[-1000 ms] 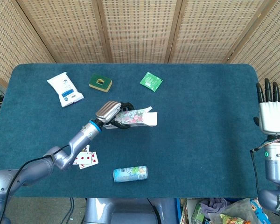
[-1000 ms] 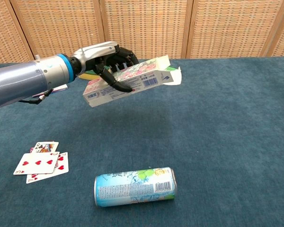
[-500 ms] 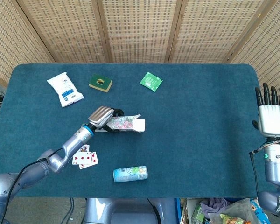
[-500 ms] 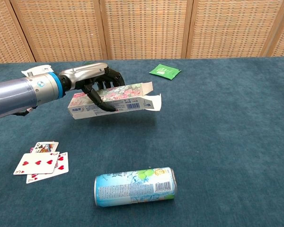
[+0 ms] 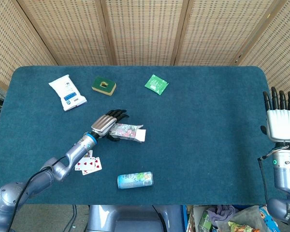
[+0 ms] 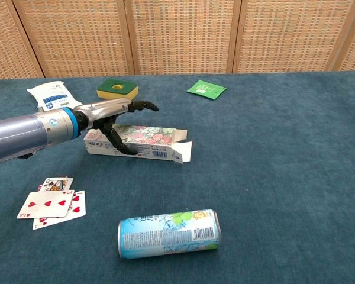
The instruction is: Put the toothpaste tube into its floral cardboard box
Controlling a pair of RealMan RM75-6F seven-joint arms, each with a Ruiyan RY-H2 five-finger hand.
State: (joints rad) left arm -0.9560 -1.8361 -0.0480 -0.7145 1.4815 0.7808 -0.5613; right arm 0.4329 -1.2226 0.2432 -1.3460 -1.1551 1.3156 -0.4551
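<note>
Teal felt table [image 6: 296, 177] carries everything seen. Nearest in the chest view, a pale blue drink can [image 6: 168, 234] is laid on its side; a barcode and small print are visible on it, nothing can be read, brand cannot be told. Just left of it, playing cards [image 6: 50, 203] are fanned face up, red hearts and one court card showing.

Further back, the floral cardboard box [image 6: 136, 142] is laid flat on the table, end flap open toward the right. A barcode strip is seen on its front side; the red end carries writing too small to be read. The left robot hand [image 6: 112, 118] is held over the box's left part, fingers spread and extended above it, thumb down at the front face; nothing is gripped, though light contact with the box cannot be ruled out. The right robot hand [image 5: 280, 118] is raised at the far right table edge, well apart from the box, fingers straight up and apart, holding nothing.

No toothpaste tube is seen on the table in either view. Whether it is already inside the box cannot be told from the open end. Progress is judged as undecided: box is set down and accessible, flap not closed, insertion unconfirmed.

At the back: a yellow-green sponge [image 6: 117, 89], a white wipes packet [image 6: 50, 93] with blue print, unreadable, and a green sachet [image 6: 206, 89], label illegible
</note>
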